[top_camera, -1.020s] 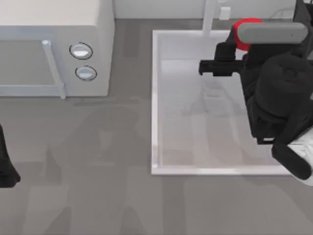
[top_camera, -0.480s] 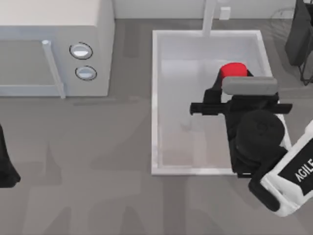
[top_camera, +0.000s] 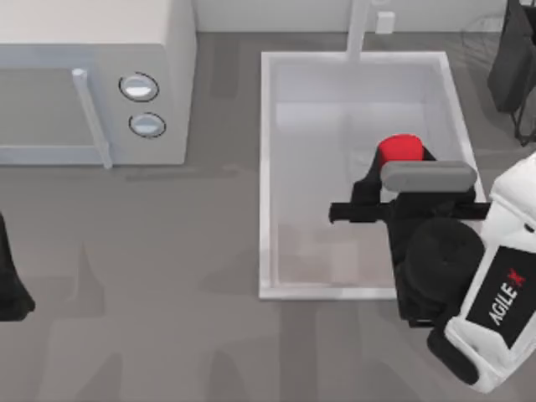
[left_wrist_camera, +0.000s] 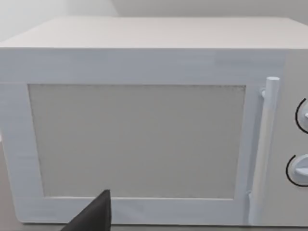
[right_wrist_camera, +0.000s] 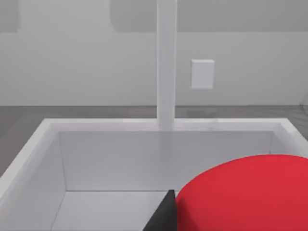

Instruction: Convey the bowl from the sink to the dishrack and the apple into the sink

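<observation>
Nearest the camera in the top view, the right arm's white link and black wrist hang over the near right corner of the sink [top_camera: 266, 176]. Right tool [top_camera: 400, 167] sits just beyond the wrist, over the basin's right half, with the apple [top_camera: 399, 150] showing red past its grey camera bar. Right wrist view: apple [right_wrist_camera: 245, 192] close against a dark finger [right_wrist_camera: 162, 214], so I judge the tool closed on the fruit, fingers spread to the apple's width; the contact itself is mostly hidden.

Change over the last second: the right arm has carried the apple from the back right corner near the tap [top_camera: 358, 29] forward, and apparently lower, to about the middle of the basin, the last half second adding only a small shift. Meaning: the apple leg of the task is near its end; what remains, by my reading, is lowering and release onto the basin floor.

Basin floor has no bowl in it, so that leg looks done; a dark wire frame [top_camera: 512, 59] at the far right edge may be the dishrack, cannot confirm.

Left arm [top_camera: 10, 276] parked at the bench's [top_camera: 167, 293] left edge, its wrist view facing the microwave [left_wrist_camera: 144, 120]; cannot tell how its tool stands.
</observation>
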